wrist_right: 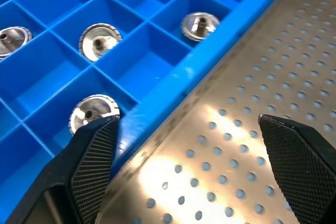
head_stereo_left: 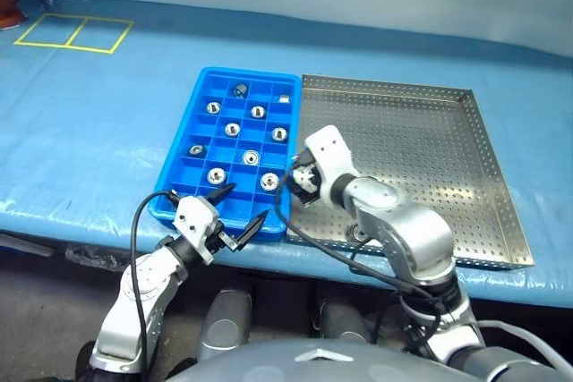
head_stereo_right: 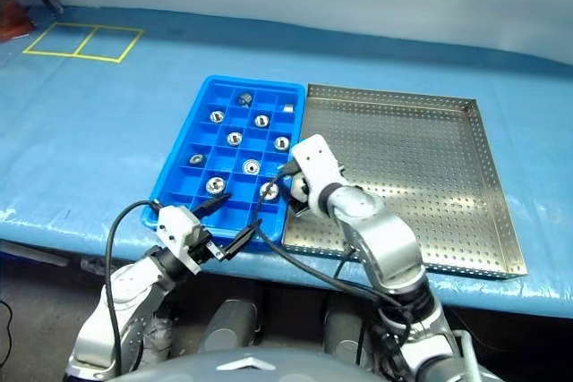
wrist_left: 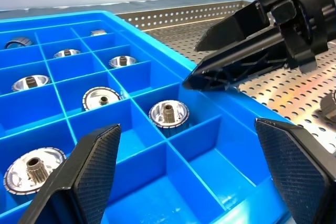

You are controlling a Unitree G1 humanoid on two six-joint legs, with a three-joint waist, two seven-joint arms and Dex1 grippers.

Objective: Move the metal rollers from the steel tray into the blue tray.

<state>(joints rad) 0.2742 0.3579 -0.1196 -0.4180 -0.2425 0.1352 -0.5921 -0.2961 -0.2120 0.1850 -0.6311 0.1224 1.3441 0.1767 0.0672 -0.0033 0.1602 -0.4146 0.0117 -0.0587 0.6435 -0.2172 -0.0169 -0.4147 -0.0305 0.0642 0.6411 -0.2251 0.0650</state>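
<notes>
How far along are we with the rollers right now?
Nearly done, it seems. About ten metal rollers sit in compartments of the blue tray. The steel tray shows one roller on its visible floor, though the right arm hides part of it. Nothing is in hand: the right gripper is open over the trays' shared edge, and the left gripper is open and empty.

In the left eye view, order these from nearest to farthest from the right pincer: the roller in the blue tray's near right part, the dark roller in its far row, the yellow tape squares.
1. Near-right roller, just left of the right pincer.
2. Dark roller, far row of the blue tray.
3. Yellow tape squares, far left on the table.
</notes>
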